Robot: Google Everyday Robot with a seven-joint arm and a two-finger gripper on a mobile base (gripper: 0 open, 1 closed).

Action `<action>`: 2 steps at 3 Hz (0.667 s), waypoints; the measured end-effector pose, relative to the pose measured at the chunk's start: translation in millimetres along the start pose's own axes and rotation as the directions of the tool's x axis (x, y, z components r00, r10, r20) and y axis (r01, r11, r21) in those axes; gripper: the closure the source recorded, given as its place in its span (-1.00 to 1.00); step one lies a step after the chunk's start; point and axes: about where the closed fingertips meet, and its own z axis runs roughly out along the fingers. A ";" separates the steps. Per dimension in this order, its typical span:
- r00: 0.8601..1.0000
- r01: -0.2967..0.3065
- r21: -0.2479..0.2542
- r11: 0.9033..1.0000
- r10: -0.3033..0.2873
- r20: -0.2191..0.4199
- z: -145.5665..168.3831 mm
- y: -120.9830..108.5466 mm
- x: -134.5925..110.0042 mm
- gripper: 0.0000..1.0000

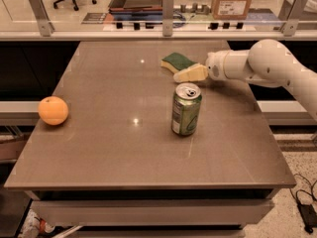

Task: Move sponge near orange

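Over on the far right side of the desk (114, 152), the tool (190, 74) sits low, right up against the near-right edge of the sponge (176, 61), with the white arm (267, 62) reaching in from the right. Honestly I can't tell how far open the tool is or whether it actually has hold of anything, since it just reads as one pale wedge from this angle. The sponge lies flat, green side up, toward the back of the desk. It's well apart from the orange (53, 110), which is way over by the left edge. My guess is the low, side-on approach is because the sponge is thin and flat, so you have to get down to desk level to pinch it. The green can (186, 109) stands upright just in front of the tool, so the carry toward the orange probably wants to lift over it or swing behind it rather than clip it.
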 end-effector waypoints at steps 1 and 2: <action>1.000 0.000 -0.004 1.000 0.000 -0.001 2.2 1.9 0.2 -0.66; 1.000 0.000 -0.009 1.000 0.000 -0.002 4.6 3.8 0.4 -0.20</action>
